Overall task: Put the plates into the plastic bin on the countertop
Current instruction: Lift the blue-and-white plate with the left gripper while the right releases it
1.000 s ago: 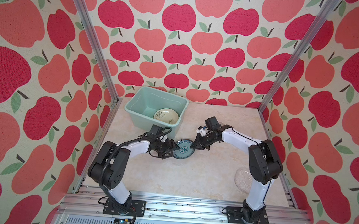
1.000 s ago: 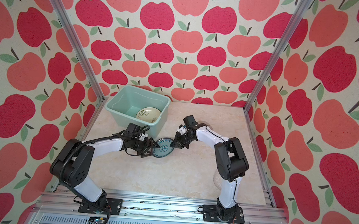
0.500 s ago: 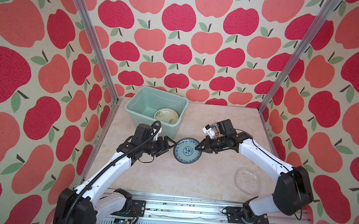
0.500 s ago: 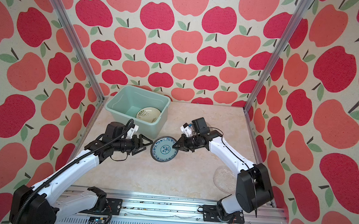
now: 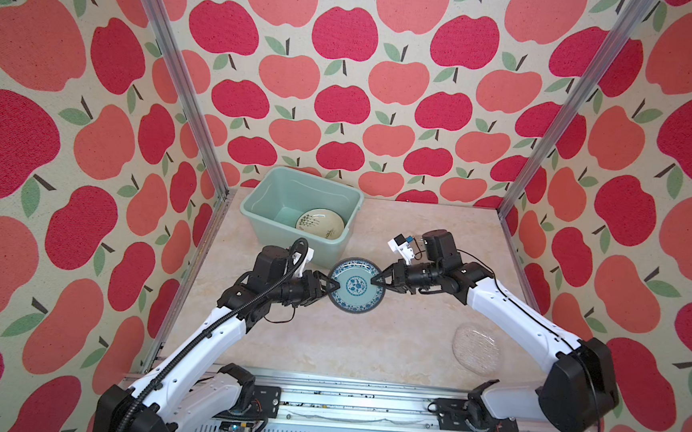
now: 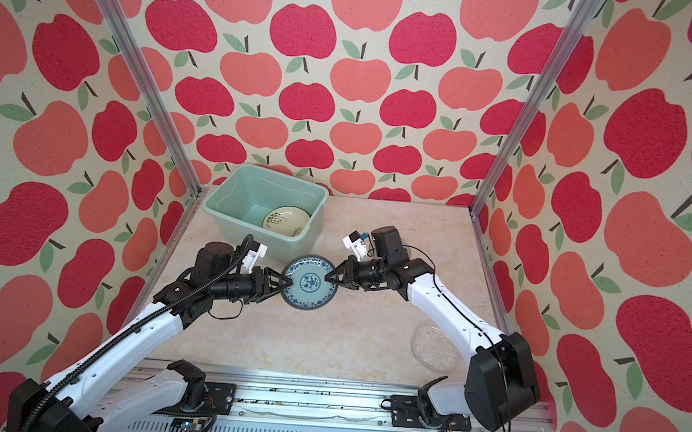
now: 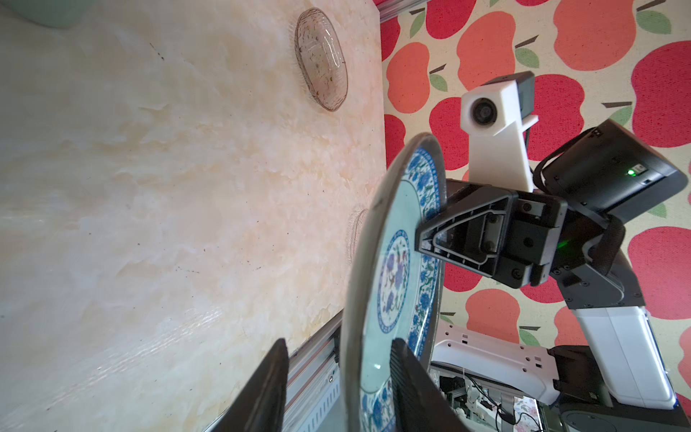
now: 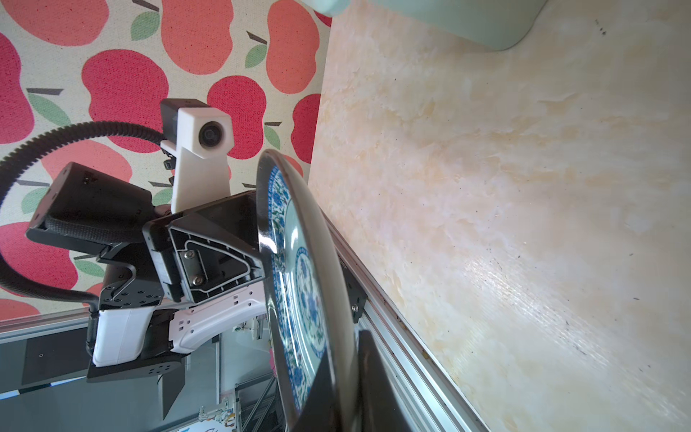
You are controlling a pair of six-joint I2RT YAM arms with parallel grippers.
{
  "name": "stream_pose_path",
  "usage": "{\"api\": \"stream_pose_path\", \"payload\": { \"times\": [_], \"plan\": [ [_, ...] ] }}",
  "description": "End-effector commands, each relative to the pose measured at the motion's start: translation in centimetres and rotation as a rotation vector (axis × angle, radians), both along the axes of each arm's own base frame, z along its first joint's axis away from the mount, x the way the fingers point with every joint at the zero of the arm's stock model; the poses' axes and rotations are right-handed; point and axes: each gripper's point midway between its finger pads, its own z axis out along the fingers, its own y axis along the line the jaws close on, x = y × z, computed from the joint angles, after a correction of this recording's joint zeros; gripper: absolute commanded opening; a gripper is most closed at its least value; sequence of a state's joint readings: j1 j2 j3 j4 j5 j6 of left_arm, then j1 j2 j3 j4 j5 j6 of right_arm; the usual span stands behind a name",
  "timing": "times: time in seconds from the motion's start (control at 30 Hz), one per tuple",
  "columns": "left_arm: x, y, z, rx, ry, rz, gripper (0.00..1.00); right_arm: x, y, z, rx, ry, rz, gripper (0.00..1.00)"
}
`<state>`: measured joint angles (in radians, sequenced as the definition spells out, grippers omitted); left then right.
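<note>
A teal plate (image 5: 356,286) (image 6: 309,283) with a blue pattern hangs above the countertop (image 5: 326,349), in front of the pale green plastic bin (image 5: 288,238) (image 6: 251,235). My right gripper (image 5: 377,281) (image 8: 346,359) is shut on the plate's right rim (image 8: 299,262). My left gripper (image 5: 333,286) (image 7: 338,348) straddles the left rim (image 7: 389,269). One of its fingers lies against the plate's face, and a gap shows between the other and the underside. A cream plate (image 5: 319,222) (image 6: 285,220) with a bamboo drawing lies inside the bin.
A glass plate (image 5: 476,349) (image 7: 321,60) lies on the countertop at the front right, under my right arm. An aluminium rail (image 5: 345,386) edges the front of the countertop. Apple-patterned walls close in the other three sides.
The right gripper lifted the teal plate off the countertop and holds it up. The left gripper moved onto the plate's left rim and its jaws narrowed.
</note>
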<state>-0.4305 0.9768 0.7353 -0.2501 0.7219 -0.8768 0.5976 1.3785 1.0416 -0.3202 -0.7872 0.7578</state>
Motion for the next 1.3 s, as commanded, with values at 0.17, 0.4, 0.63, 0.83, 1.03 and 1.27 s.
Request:
{"api": "stream_pose_path", "payload": {
  "times": [0.17,0.4,0.63,0.83,1.03,1.27],
  "plan": [
    [0.3,-1.5,1.2,-0.056,-0.024,-0.012,0.26,0.1,0.6,1.9,0.086,-0.030,-0.002,0.04],
    [0.7,-2.6,1.4,-0.062,-0.013,-0.021,0.14,0.0,0.7,1.4,0.094,-0.025,-0.001,0.04],
    [1.6,-2.9,1.8,-0.069,-0.014,0.019,0.03,-0.2,0.5,0.6,0.087,-0.019,0.003,0.06],
    [2.7,-2.8,2.8,-0.049,-0.035,0.052,0.00,-0.1,0.0,0.6,0.063,-0.046,-0.009,0.25],
    [5.1,-1.3,4.9,0.050,-0.088,0.091,0.00,1.2,-2.9,0.9,0.001,-0.097,-0.078,0.48],
    [10.6,2.9,9.6,0.226,-0.200,0.138,0.00,2.7,-7.6,0.9,-0.040,-0.122,-0.211,0.49]
  ]
}}
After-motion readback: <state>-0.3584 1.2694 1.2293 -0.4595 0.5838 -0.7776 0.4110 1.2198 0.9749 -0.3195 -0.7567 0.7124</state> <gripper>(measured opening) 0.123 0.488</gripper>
